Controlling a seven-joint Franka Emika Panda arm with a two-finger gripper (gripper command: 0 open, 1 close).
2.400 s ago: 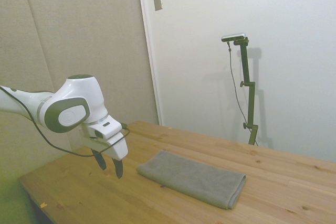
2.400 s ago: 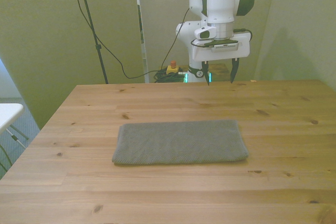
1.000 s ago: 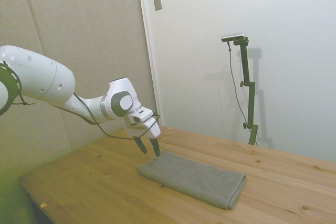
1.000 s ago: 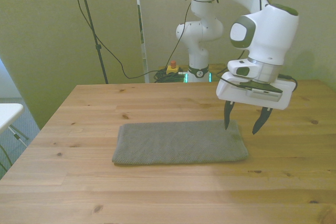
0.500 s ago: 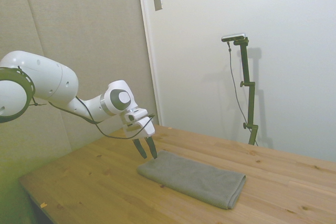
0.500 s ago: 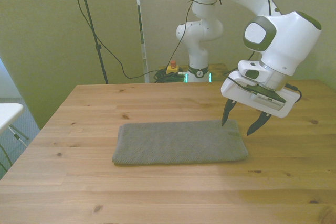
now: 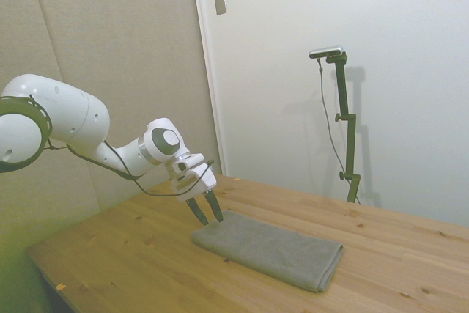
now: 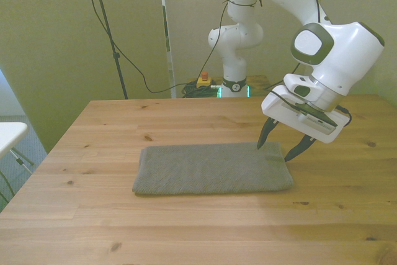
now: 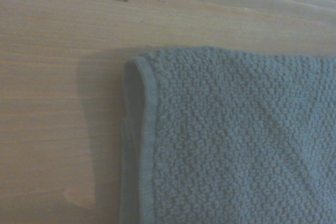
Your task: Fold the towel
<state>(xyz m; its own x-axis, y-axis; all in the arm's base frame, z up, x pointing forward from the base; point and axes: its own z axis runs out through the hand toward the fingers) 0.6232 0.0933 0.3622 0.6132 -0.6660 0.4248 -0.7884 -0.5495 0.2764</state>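
I've got the wooden plank table (image 8: pixel 186 228) under the grey-brown rectangular terry towel (image 8: pixel 211 167), which lies flat and folded near the table's middle. My white arm's two-finger gripper (image 8: pixel 273 147) hangs tilted above the towel's short end at the front view's right, dark fingers spread apart, holding nothing. Up close, the towel's hemmed, layered corner (image 9: pixel 142 82) rests on bare wood.

wooden table (image 8: pixel 93 215), towel (image 8: pixel 211 168) lying flat

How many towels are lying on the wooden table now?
1. The towel lies flat in the middle of the table, and the open pincer is at its end on the front view's right.
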